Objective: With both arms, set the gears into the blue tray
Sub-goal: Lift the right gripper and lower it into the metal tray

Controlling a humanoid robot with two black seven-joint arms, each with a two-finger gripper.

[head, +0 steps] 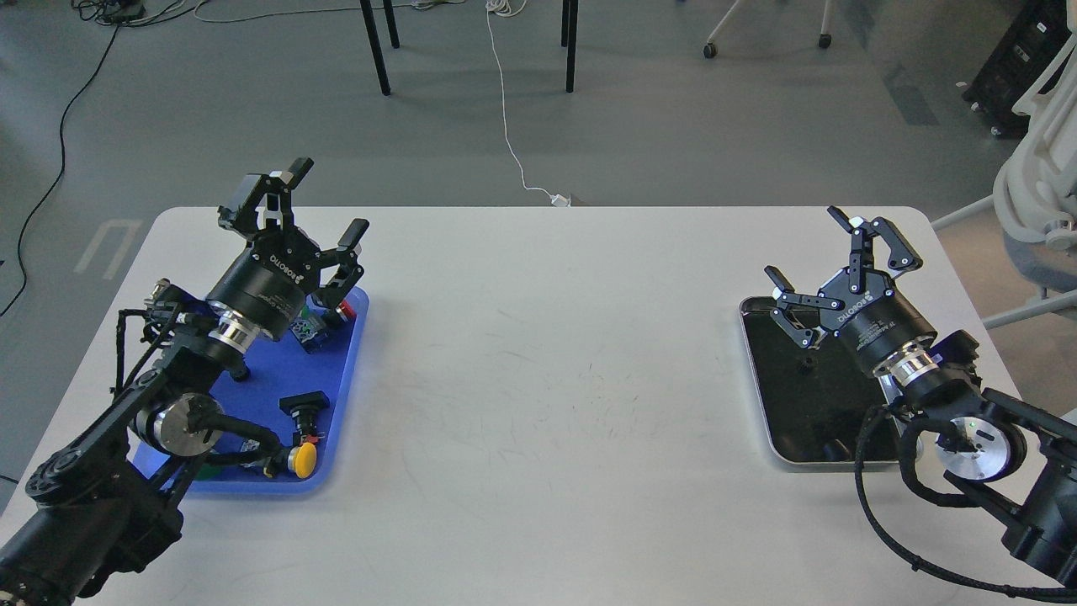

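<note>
The blue tray lies at the table's left with push-buttons in it. My left gripper hovers over the tray's far end, open and empty, fingers pointing away from me. My left wrist covers much of the tray; a small black gear peeks out beside it. At the right, my right gripper hangs open and empty above the far left corner of the silver tray. A tiny dark gear lies on that tray's black bottom, just below the gripper.
Push-buttons in the blue tray include a yellow-capped one, a black-topped one and a red one. The white table spreads between the two trays. Chair legs and a white cable stand on the floor beyond the far edge.
</note>
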